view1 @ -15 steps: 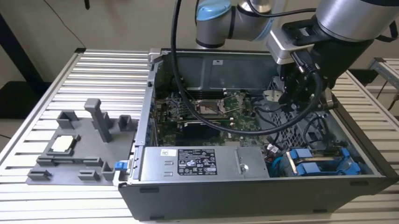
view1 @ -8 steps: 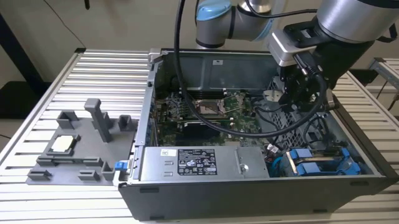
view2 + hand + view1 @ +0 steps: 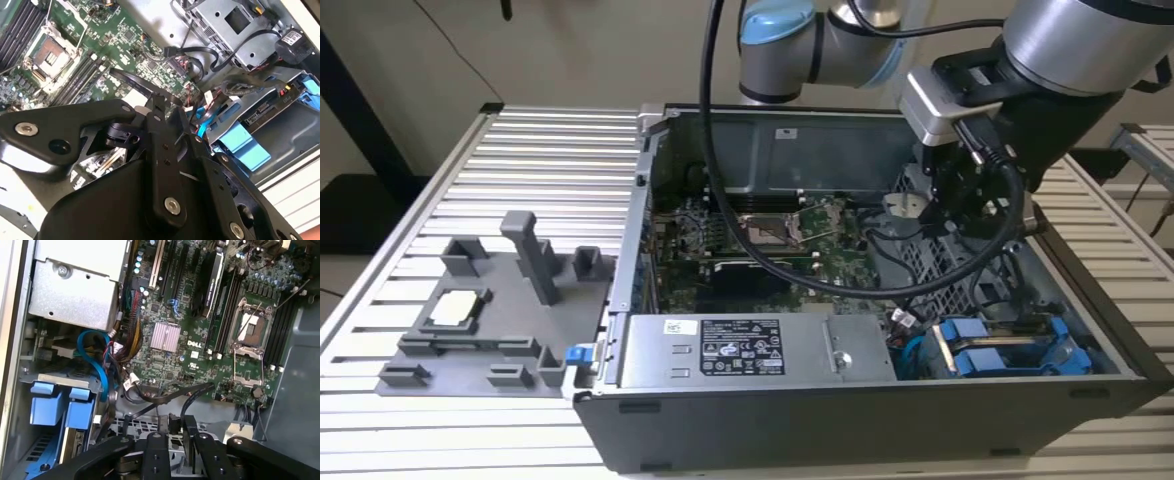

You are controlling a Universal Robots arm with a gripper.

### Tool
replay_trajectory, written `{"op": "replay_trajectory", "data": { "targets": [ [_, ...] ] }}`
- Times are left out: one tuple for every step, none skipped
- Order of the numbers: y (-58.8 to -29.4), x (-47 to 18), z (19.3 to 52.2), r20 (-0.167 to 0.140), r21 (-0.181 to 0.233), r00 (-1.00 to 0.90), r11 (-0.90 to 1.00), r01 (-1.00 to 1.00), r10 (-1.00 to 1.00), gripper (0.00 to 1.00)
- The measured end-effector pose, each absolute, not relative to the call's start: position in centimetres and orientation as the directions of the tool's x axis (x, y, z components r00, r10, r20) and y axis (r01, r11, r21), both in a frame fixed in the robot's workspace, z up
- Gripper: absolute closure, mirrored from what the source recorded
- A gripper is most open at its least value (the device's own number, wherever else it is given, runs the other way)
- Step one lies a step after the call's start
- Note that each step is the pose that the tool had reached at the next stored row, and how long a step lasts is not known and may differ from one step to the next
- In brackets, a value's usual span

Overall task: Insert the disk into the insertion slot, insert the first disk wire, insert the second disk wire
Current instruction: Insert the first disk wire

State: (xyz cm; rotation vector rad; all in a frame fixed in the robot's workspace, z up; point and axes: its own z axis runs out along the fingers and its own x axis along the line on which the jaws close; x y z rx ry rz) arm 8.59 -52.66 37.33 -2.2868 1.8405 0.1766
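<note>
The disk in its blue carrier (image 3: 1003, 352) lies in the insertion slot (image 3: 1091, 322) at the case's front corner on the exterior view's right. Both wrist views show the blue frame (image 3: 59, 407) (image 3: 242, 146) seated between the bay's grey walls (image 3: 287, 127). My gripper (image 3: 947, 212) hangs inside the case above the drive cage, behind the disk. Its fingers (image 3: 156, 440) stand close together, still a little open, at a black disk wire (image 3: 197, 395). That wire curves from beside the fingertips over the motherboard's edge.
An open computer case (image 3: 654, 240) stands on a slatted aluminium table (image 3: 520, 160). Inside are a motherboard (image 3: 761, 230), a power supply (image 3: 747, 350) and loose blue and black cables (image 3: 92, 352). A grey fixture (image 3: 494, 300) sits on the exterior view's left.
</note>
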Motion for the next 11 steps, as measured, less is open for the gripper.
{"op": "replay_trajectory", "data": {
  "targets": [
    [-52.65,8.59,37.34,-0.219,-0.081,0.217,-0.204,-0.976,-0.951,0.75],
    [-52.65,8.59,37.34,-0.219,-0.081,0.217,-0.204,-0.976,-0.951,0.82],
    [-52.66,8.59,37.33,-0.22,-0.081,0.217,-0.204,-0.976,-0.951,0.82],
    [-52.67,8.59,37.33,-0.22,-0.081,0.217,-0.204,-0.976,-0.951,0.82],
    [-52.67,8.59,37.33,-0.22,-0.081,0.217,-0.204,-0.976,-0.951,0.82],
    [-52.67,8.59,37.33,-0.22,-0.081,0.217,-0.204,-0.976,-0.951,0.82],
    [-52.67,8.59,37.33,-0.22,-0.081,0.217,-0.204,-0.976,-0.951,0.82],
    [-52.67,8.59,37.33,-0.22,-0.081,0.217,-0.204,-0.976,-0.951,0.82],
    [-52.67,8.59,37.33,-0.219,-0.081,0.217,-0.204,-0.976,-0.951,0.84],
    [-52.67,8.59,37.33,-0.22,-0.081,0.217,-0.204,-0.976,-0.951,0.84],
    [-52.67,8.59,37.33,-0.22,-0.081,0.217,-0.204,-0.976,-0.951,0.84]
  ]
}}
